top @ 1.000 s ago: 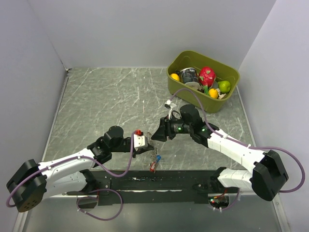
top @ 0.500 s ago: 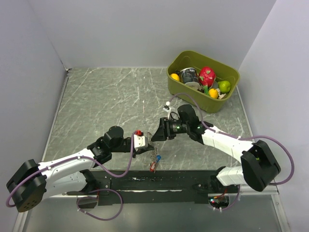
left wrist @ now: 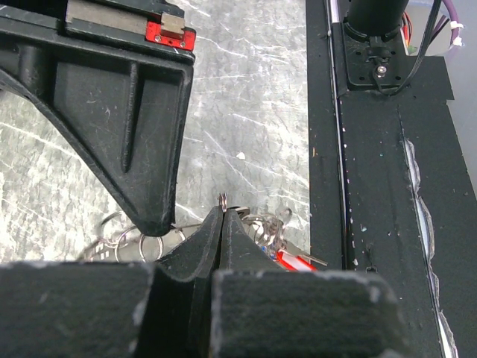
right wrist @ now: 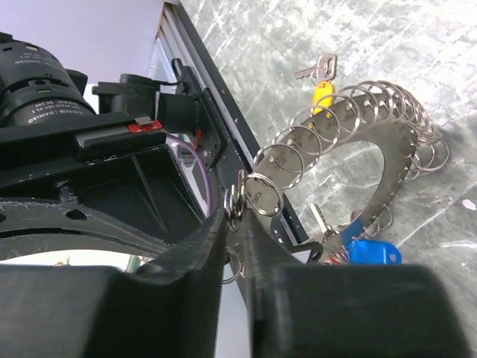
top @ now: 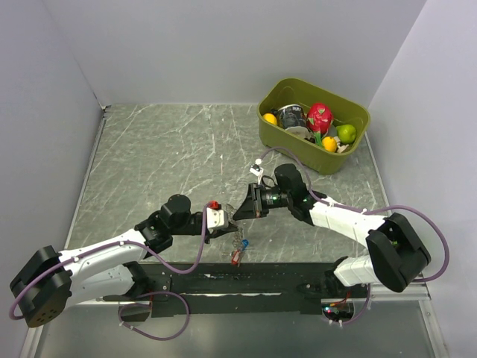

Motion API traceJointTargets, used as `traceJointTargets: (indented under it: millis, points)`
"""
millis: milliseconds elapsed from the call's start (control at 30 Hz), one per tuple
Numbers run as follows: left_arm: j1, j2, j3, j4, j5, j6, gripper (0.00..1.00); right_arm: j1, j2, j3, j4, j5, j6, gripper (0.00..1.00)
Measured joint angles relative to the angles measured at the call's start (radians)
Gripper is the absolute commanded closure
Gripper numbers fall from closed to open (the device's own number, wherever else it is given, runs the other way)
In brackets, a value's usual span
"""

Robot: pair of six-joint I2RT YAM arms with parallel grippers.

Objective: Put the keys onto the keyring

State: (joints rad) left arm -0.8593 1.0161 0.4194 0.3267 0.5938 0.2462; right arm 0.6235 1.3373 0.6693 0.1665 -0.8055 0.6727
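The keyring (right wrist: 387,160) is a curved metal band strung with many small split rings; it hangs between my two grippers near the table's front edge (top: 237,237). My left gripper (left wrist: 222,214) is shut, and a thin ring edge pokes out at its tips. My right gripper (right wrist: 240,211) is pinched on a bunch of the small rings. A yellow-capped key (right wrist: 322,94) shows at the band's far side; I cannot tell whether it is threaded on. Blue (right wrist: 371,251) and red (left wrist: 295,261) caps hang from the ring's lower part. The black-capped key is not clearly visible.
An olive bin (top: 298,142) with fruit and cans stands at the back right. The black mounting plate (top: 246,282) of the arm bases runs along the near edge, just under the hanging keys. Grey walls close in the table on three sides.
The right gripper has narrowed from about half open onto the small rings, and its arm has shifted slightly left. The left gripper stays shut in place.
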Motion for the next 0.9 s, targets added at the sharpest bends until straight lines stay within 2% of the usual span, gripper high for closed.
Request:
traceJointTargets:
  millis: [33,67,400,900]
  points:
    - [0.000,0.000,0.000,0.000,0.000,0.000,0.99,0.000,0.000,-0.003,0.008,-0.001,0.006,0.92]
    - [0.000,0.000,0.000,0.000,0.000,0.000,0.99,0.000,0.000,-0.004,0.014,-0.001,0.012,1.00]
    - [-0.005,-0.006,0.000,-0.007,-0.016,0.001,0.99,-0.001,-0.006,-0.029,0.052,0.017,0.032,1.00]
    - [-0.013,-0.002,0.002,-0.011,-0.024,0.005,0.99,-0.012,-0.137,-0.117,0.087,0.079,0.017,1.00]
